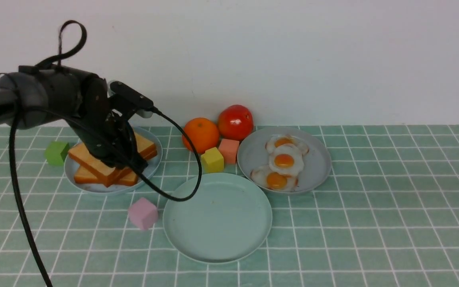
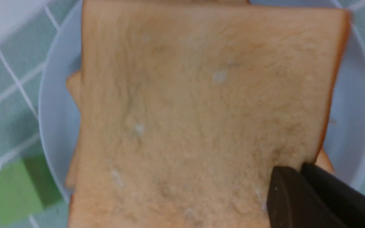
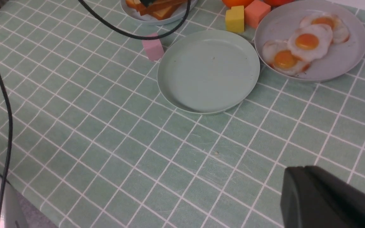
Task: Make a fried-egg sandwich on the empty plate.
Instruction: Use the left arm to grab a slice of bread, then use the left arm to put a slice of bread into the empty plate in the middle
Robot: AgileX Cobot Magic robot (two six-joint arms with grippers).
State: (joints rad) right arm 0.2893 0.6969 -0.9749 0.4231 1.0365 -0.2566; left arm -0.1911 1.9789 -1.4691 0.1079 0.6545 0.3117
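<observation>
The pale mint-green plate lies bare at the front centre. No fried-egg sandwich is in view. Golden toast slices are stacked on a light-blue plate at the back left. My left gripper reaches down onto that stack and is shut and empty, just over the top toast slice. Three fried eggs lie on the grey-blue plate at the back right. My right gripper is shut and holds nothing, hovering over bare tablecloth; it is outside the front view.
An orange and a tomato sit by the wall. Yellow and salmon cubes stand between the plates. A pink cube is left of the mint plate, a green cube left of the toast. The left arm's cable droops over the mint plate's rim.
</observation>
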